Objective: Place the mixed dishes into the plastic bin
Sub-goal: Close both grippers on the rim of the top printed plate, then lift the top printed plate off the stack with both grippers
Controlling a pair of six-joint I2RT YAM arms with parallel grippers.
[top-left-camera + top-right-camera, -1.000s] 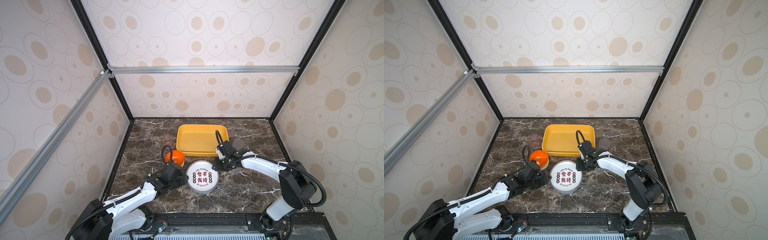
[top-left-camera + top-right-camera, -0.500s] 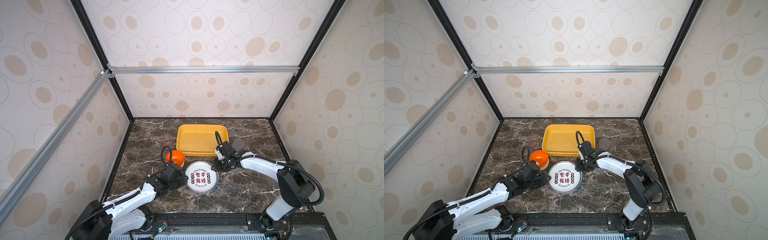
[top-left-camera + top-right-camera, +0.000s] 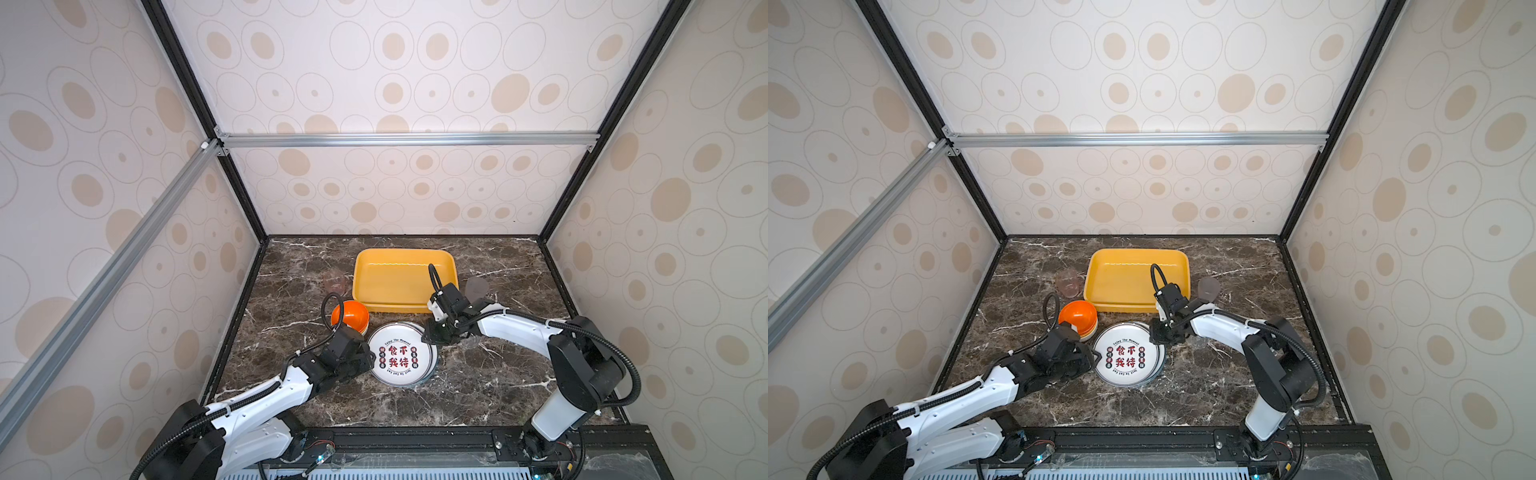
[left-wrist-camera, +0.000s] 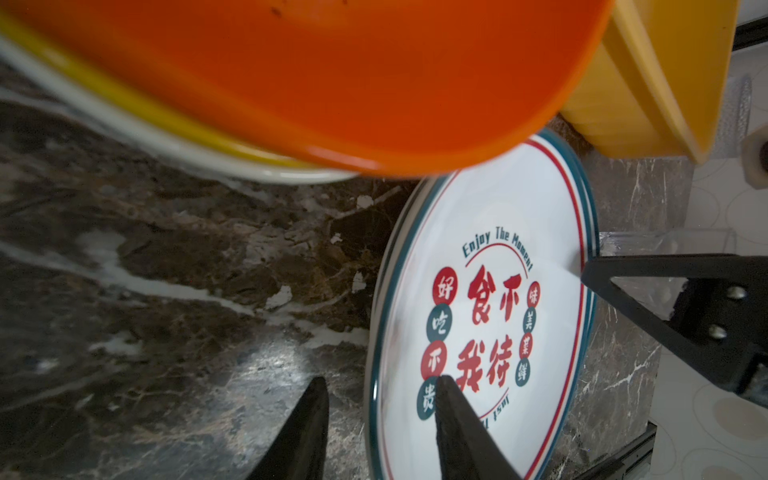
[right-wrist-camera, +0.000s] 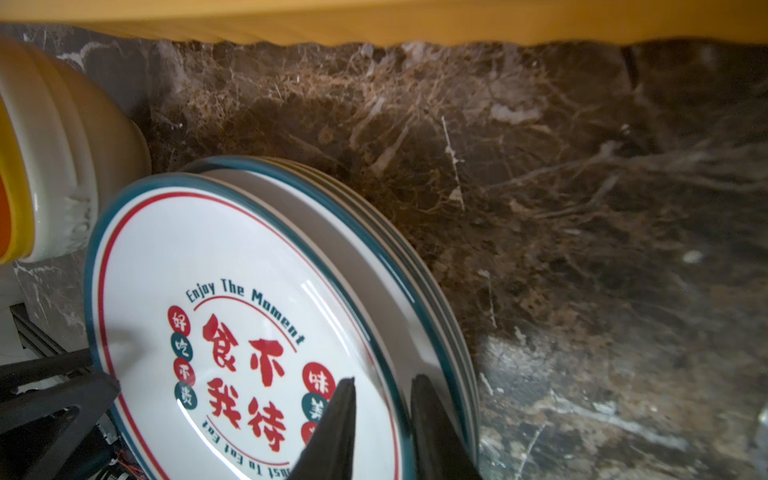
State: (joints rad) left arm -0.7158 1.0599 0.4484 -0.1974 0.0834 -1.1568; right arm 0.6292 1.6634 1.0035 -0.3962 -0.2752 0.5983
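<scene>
A stack of white plates [image 3: 400,358] with red characters lies on the marble in front of the yellow plastic bin [image 3: 405,278]. My right gripper [image 5: 385,378] straddles the top plate's [image 5: 232,299] rim, jaws narrow and open, a small gap still showing. It reaches in from the stack's right [image 3: 428,338]. My left gripper [image 4: 380,379] stands open around the opposite rim, one finger over the plate [image 4: 490,232], the other over the marble. Nested orange, yellow and cream bowls [image 3: 350,316] sit left of the plates.
A pink cup [image 3: 336,280] stands left of the bin and a grey cup [image 3: 477,286] right of it. A clear cup [image 3: 469,343] sits under my right arm beside the plates. The bowls [image 4: 332,83] sit close beside my left gripper. Enclosure walls ring the marble table [image 3: 478,395].
My right gripper has barely moved at the plate rim, but its jaws have narrowed. The left gripper has barely moved.
</scene>
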